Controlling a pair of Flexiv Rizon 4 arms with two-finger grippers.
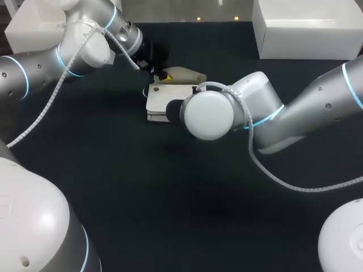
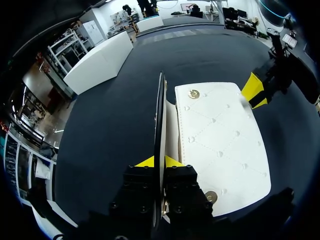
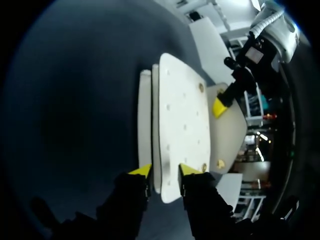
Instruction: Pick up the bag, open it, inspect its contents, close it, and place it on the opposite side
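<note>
A white quilted bag (image 1: 161, 102) lies flat on the dark table, slightly behind its middle. Its flap (image 1: 182, 73) is lifted away from the body; in the left wrist view the flap (image 2: 160, 120) shows edge-on as a thin dark line beside the quilted panel (image 2: 220, 140). My left gripper (image 2: 159, 161) is shut on that flap's edge. My right gripper (image 3: 165, 171) stands astride the opposite end of the bag (image 3: 182, 120), one yellow fingertip (image 3: 141, 170) on each side of the body, with a thin gap left. In the head view my right wrist (image 1: 210, 113) hides that gripper.
A large white box (image 1: 306, 28) stands at the back right, and another white box (image 1: 28, 31) at the back left. Dark open tabletop (image 1: 170, 204) stretches in front of the bag.
</note>
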